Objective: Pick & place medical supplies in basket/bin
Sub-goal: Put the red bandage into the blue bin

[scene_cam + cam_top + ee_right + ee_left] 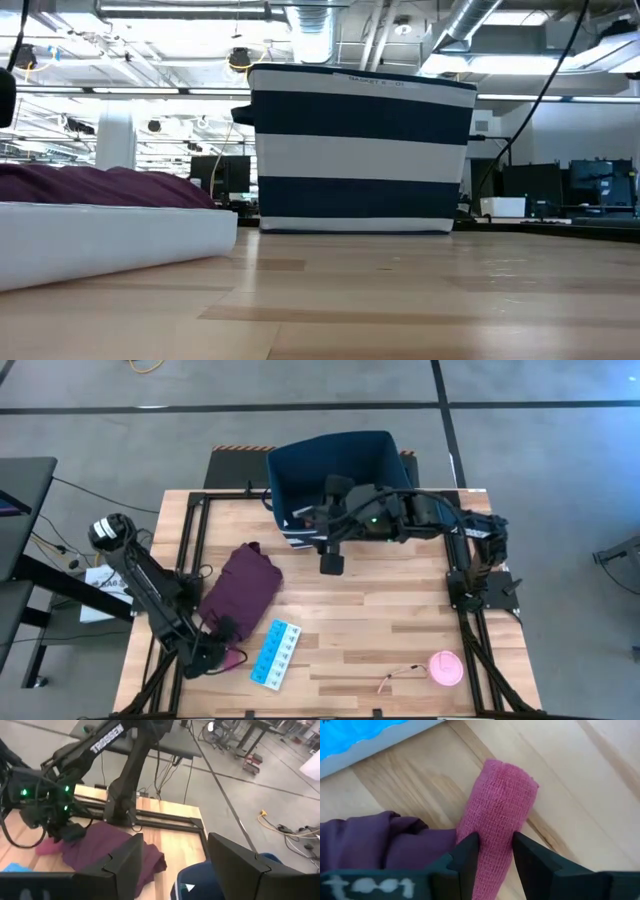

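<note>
A pink woven bandage roll point(502, 805) sits under the fingers of my left gripper point(495, 852) by the table's near left corner point(228, 657), beside the maroon cloth point(240, 585). The light-blue pill organizer point(275, 653) lies flat to its right. The pink disc point(446, 668) and its tan cord point(398, 678) lie near the table's near right edge. My right gripper point(175, 850) is open and hovers over the near left corner of the dark-blue bin point(335, 470), holding nothing. The bin stands on its striped base point(360, 205). My left gripper is open over the pink roll's rear part point(496, 845), not pinching it. The roll is about as wide there as at its free end point(512, 777). It points forward past the fingertips; whether it rests on the table I cannot tell.
The maroon cloth's edge point(380, 840) lies right against the left gripper. The pill organizer's white side point(100, 240) fills the low view's left foreground. Bare wood point(380, 610) lies between the cloth, the bin and the disc. Black frame rails point(465, 595) run along both table sides.
</note>
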Controlling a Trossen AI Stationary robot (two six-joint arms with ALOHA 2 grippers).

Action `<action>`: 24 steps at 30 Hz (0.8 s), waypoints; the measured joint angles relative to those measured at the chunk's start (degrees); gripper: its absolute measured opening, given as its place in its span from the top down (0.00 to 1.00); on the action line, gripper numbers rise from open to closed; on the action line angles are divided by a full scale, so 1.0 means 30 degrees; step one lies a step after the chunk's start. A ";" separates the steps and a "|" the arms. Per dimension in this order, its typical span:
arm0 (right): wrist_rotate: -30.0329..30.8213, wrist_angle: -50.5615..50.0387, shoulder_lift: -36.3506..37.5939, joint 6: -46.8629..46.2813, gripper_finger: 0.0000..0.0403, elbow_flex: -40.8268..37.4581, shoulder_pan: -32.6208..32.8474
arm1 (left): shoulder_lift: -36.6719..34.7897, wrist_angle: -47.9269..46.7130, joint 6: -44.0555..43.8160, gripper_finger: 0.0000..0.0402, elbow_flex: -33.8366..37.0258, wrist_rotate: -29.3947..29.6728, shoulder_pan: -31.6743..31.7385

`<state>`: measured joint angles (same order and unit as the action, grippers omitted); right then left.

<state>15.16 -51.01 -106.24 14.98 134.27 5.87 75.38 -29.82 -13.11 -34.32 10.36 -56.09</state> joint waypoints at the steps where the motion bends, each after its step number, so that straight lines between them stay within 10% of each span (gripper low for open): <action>1: 0.0000 0.0052 0.0024 0.0000 0.47 0.0011 -0.0067 | 0.0206 0.0017 0.0001 0.71 0.0068 0.0148 -0.0010; 9: -0.0015 0.0027 0.0025 0.0000 0.47 0.0011 -0.0108 | 0.0376 -0.0386 0.1054 0.97 -0.0596 -0.0015 -0.0002; 24: -0.0080 -0.0596 0.0024 -0.0627 0.48 0.0011 0.0575 | -0.4304 -0.5139 0.8352 1.00 -1.0950 1.1236 0.2115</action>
<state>14.92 -52.80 -106.17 13.10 134.30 7.59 62.47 -45.23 11.95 -67.17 44.06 -49.74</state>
